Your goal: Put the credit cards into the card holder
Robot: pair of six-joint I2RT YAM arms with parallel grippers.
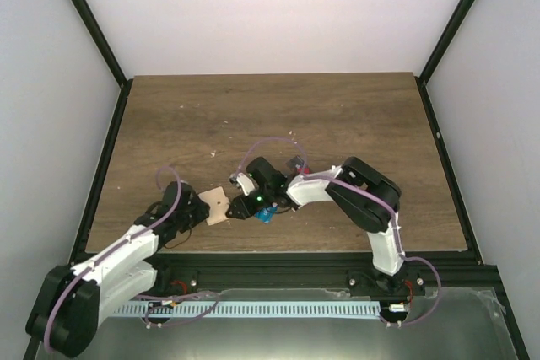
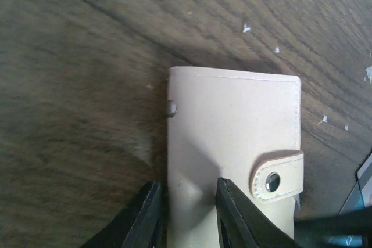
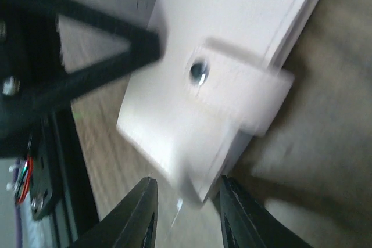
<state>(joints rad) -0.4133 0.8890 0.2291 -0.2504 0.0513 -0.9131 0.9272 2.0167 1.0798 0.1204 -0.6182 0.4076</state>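
The beige card holder is near the table's front edge, between my two grippers. In the left wrist view the card holder shows its flat face, with the tab and its dark snap at the right. My left gripper is part open over its near left edge, one finger on its face and one at its edge. My right gripper is part open, its jaws either side of the near corner of the card holder, which looks raised off the wood. A blue card lies under the right gripper.
The wooden table stretches away behind the arms, with small white specks on it. A black frame rail runs along the front edge. The edge of a pale card shows at the right of the left wrist view.
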